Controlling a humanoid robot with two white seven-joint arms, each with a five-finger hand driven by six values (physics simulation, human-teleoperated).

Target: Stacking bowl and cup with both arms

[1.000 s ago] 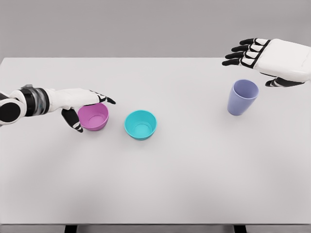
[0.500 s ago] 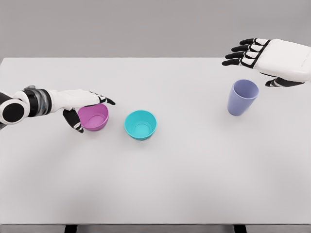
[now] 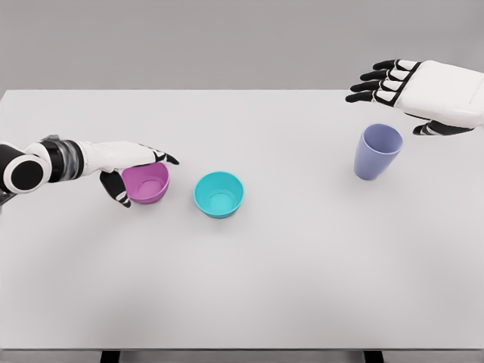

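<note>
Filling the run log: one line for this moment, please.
left hand around pink bowl | right hand open above cup | teal bowl free

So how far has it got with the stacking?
Nothing is stacked yet: the pink bowl, teal bowl and purple cup stand apart on the table. The left hand wraps around the pink bowl; the right hand hovers open above the cup. Lifting and stacking remain.

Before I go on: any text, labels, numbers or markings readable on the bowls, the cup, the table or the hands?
None. The pink bowl, teal bowl, purple cup, white table, left hand and right hand all show plain surfaces with no writing, label or number.
</note>
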